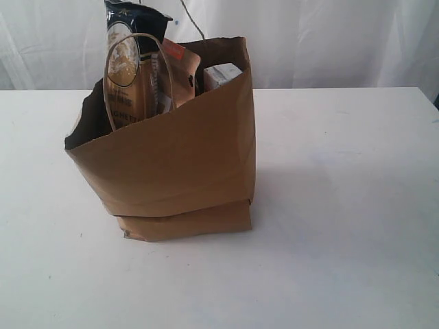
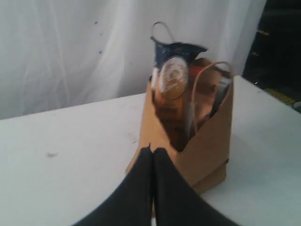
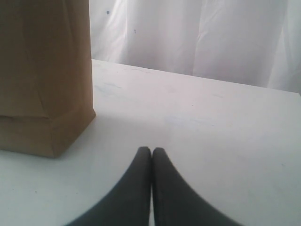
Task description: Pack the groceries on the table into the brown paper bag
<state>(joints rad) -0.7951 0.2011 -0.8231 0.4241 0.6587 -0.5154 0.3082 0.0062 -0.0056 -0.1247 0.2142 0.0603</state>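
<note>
The brown paper bag [image 1: 171,164] stands upright on the white table [image 1: 343,205], a little left of the middle. Out of its open top stick the long spaghetti packet [image 1: 130,55], a brown pouch [image 1: 180,68] and a small white carton [image 1: 221,75]. In the left wrist view the same bag [image 2: 207,141] and spaghetti packet [image 2: 173,77] appear ahead of my left gripper [image 2: 153,149], which is shut and empty, back from the bag. My right gripper [image 3: 151,149] is shut and empty too, well above the bare table, with the bag [image 3: 44,75] off to one side. Neither gripper shows in the exterior view.
A white curtain [image 1: 329,41] hangs behind the table's far edge. In the left wrist view, a dark area [image 2: 280,42] lies beyond the table's corner. The bag's twisted loop handle [image 1: 137,75] arches over the groceries.
</note>
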